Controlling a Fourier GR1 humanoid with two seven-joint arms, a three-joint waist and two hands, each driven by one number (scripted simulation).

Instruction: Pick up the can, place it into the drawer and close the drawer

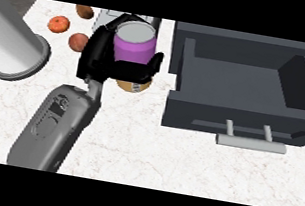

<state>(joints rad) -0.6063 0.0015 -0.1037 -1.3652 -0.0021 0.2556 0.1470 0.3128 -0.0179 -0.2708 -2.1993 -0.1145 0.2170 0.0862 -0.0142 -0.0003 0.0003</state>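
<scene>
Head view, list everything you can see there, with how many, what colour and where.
can: one, purple with a grey lid, upper middle, held above the counter
drawer: one, dark grey, open, at right, with a pale grey handle on its front
counter: one, white marbled, under everything
round fruits: three, orange to reddish brown, upper left of the can
cylinder: one, large, light grey, far left
brownish thing: one, partly hidden under the hand; what it is cannot be told
robot hand: one, black, on a grey forearm, curled round the can; which hand it is cannot be told
</scene>
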